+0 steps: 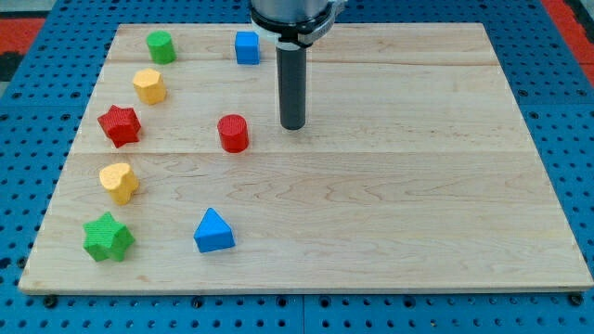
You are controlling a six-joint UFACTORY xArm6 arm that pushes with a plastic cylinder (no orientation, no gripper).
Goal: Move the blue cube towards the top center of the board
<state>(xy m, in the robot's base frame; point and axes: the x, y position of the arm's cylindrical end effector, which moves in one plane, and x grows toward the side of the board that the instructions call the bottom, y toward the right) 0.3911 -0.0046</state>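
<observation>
The blue cube point(247, 47) sits near the view's top edge of the wooden board point(390, 186), a little left of centre. My tip point(292, 126) rests on the board below and to the right of the cube, well apart from it. The red cylinder point(233, 134) stands just left of my tip with a gap between them. The dark rod rises from the tip to the arm at the view's top.
A green cylinder point(161, 46), a yellow hexagon block point(148, 86), a red star point(120, 125), a yellow heart point(120, 182) and a green star point(109, 237) run down the view's left side. A blue triangle point(213, 231) lies at lower left.
</observation>
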